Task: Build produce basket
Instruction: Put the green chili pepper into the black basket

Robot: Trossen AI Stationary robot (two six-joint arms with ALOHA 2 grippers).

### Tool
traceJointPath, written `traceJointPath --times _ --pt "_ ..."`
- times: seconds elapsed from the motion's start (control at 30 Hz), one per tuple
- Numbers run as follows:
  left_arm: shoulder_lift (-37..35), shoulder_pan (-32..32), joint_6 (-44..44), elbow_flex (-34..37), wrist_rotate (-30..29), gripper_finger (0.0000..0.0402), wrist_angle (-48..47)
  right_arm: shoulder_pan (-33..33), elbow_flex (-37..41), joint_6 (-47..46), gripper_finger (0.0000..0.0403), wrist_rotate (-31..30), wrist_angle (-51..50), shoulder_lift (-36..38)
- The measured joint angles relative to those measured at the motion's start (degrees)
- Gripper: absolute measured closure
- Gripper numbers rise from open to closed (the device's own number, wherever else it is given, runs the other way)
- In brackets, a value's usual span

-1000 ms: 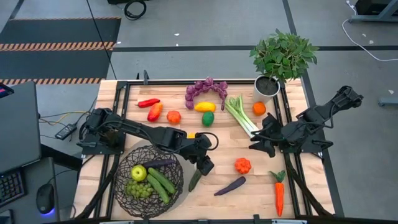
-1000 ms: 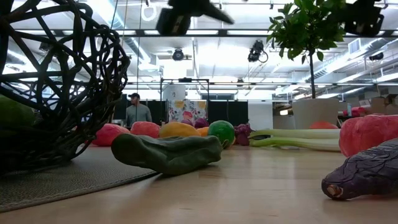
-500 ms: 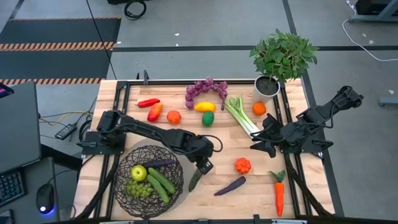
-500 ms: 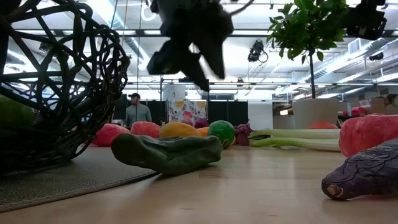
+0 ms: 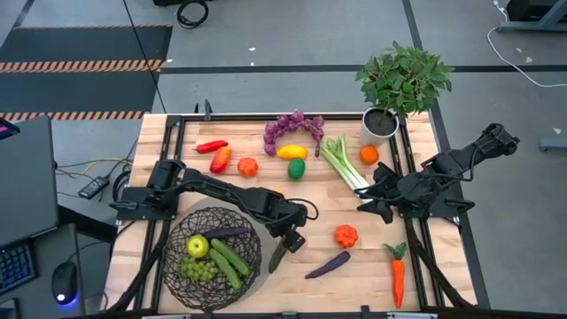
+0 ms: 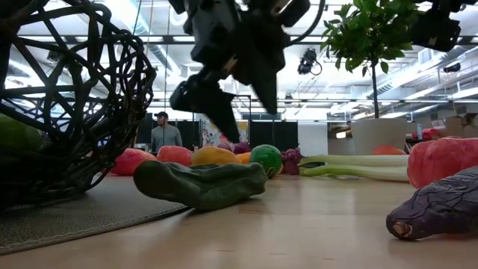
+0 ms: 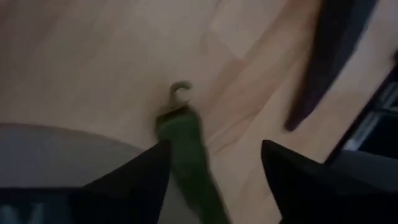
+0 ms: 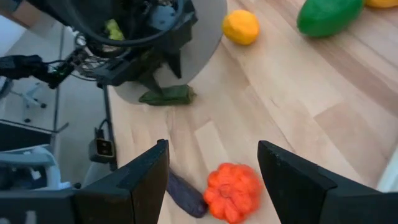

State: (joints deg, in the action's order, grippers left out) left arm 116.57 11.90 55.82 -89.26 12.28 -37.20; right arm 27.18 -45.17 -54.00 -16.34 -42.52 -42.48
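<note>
With its jaws spread, the left gripper [image 5: 291,241] hangs just above the dark green pepper [image 5: 277,256], which lies on the table [image 5: 354,266] just beside the basket [image 5: 177,266], on the side toward the right arm. From the left wrist view the pepper [image 7: 186,155] sits between the 2 fingers [image 7: 134,177], stem pointing away, so we're lined up along its length, not across it.

For a clean pick we'd come straight down, straddle the pepper's middle and close across its narrow width. It's slim and tapered, so we reckon a grip near the tip would slip. We'd also keep the inner finger off the basket rim on the descent.

The basket already holds an apple [image 5: 198,245], grapes [image 5: 197,269], 2 cucumbers [image 5: 229,260] and an eggplant [image 5: 228,232]. Further from the basket, an orange pepper [image 5: 345,236], a 2nd eggplant [image 5: 328,264] and a carrot [image 5: 398,275] wait.

The right gripper [image 5: 365,200] is parked open, far from the basket, beside the celery [image 5: 344,163].

No readable labels or writing on anything.
</note>
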Motion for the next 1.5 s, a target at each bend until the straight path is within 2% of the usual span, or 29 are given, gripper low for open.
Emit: traceJointPath --times 0.17,0.37,0.6,0.8,1.1,1.5 --pt "1.3 -0.2 -1.0 0.0 0.0 0.0105 -3.2 0.0 0.0 0.0 0.0154 0.2 -1.6 0.4" --pt "2.6 0.2 0.0 -0.2 0.5 0.0082 -0.3 0.0 0.0 0.0 0.0154 0.2 -2.0 0.6" --pt "4.6 1.2 0.5 -0.1 1.5 0.008 -0.6 0.0 0.0 0.0 0.0154 0.1 -2.1 0.5" --pt "5.8 1.6 0.5 0.0 1.6 0.0094 -3.0 0.0 0.0 -0.2 0.0154 -0.1 -2.3 0.5" --pt "6.2 1.0 0.5 -0.1 1.8 0.0142 -2.3 0.0 0.0 -0.4 0.0154 0.0 -2.2 0.6" --pt "6.1 -2.5 2.1 0.0 9.8 0.0297 0.1 0.0 0.0 -0.4 0.0154 -0.4 -2.3 0.7"
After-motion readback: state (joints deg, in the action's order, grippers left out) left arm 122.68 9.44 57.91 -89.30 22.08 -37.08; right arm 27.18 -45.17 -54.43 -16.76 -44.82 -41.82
